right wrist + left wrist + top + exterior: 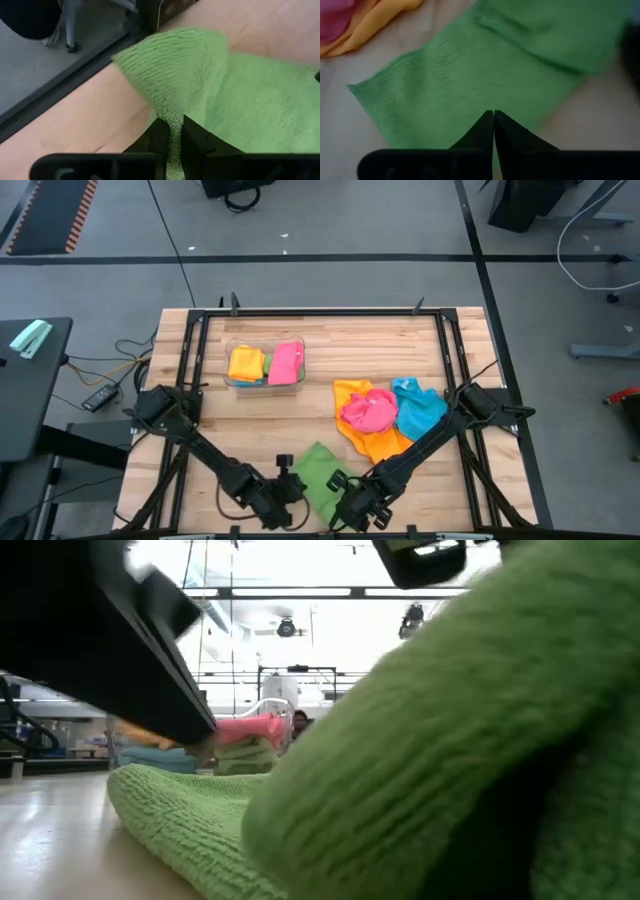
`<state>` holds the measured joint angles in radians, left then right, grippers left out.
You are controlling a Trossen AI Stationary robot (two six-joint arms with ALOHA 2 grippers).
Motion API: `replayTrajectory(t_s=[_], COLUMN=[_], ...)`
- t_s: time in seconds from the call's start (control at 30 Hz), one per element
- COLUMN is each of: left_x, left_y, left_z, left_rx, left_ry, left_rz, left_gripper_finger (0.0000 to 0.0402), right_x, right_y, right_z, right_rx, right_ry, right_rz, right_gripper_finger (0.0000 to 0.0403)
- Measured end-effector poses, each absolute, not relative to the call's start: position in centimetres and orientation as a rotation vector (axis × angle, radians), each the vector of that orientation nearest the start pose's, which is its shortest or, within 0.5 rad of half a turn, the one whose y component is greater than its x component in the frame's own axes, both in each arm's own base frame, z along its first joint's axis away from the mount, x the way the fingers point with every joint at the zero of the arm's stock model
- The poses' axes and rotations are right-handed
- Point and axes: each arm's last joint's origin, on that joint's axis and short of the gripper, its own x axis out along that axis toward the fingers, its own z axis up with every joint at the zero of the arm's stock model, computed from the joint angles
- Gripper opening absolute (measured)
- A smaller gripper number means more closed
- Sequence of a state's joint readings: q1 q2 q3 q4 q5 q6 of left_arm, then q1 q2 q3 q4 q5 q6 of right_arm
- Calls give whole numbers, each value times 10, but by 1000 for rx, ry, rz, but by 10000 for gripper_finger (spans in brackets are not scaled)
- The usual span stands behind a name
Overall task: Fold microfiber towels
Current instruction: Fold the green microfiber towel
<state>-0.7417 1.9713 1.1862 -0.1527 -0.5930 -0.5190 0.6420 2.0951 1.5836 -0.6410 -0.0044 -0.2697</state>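
both grippers work the green towel [318, 476] at the table's near edge: right gripper [171, 131] pinches a raised corner, left gripper [493, 131] closed and empty above the towel, likely to fold it.

A wooden butcher-block table [330, 355] fills the middle of the room, framed by black rails [452, 350]. Well away from both grippers, toward the far left part of the top, sits a clear plastic bin [228, 376]. The floor beyond is grey, crossed by a dark strip [300, 258], with a black cable [170, 230] trailing over it. Off the table on the left arm's side stands a dark side table [30, 395] carrying a pale green object [31, 338]; a small black box [99, 397] and its wires lie on the floor nearby. A striped mat [50, 215] lies in the far corner.
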Motion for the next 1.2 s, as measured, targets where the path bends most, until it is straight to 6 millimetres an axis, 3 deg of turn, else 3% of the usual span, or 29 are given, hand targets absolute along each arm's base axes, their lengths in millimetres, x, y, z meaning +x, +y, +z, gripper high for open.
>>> replayTrajectory(t_s=[0.3,0.5,0.7,1.03,1.2], left_x=[323,328,328,329,329], left_y=[-231,-223,-219,-211,-210], left_z=[116,115,114,114,114], left_rx=[87,105,122,118,119], left_ry=[779,790,815,841,841], left_rz=[130,144,158,198,198], left_gripper_finger=[25,15,13,12,17], right_x=[336,330,332,325,319], right_y=[275,274,275,290,300], right_z=[172,156,155,158,159], right_rx=[-551,-515,-465,-317,-279], right_ry=[1066,1079,1066,1062,1043], right_rz=[706,685,656,640,645], right_gripper_finger=[40,40,44,144,172])
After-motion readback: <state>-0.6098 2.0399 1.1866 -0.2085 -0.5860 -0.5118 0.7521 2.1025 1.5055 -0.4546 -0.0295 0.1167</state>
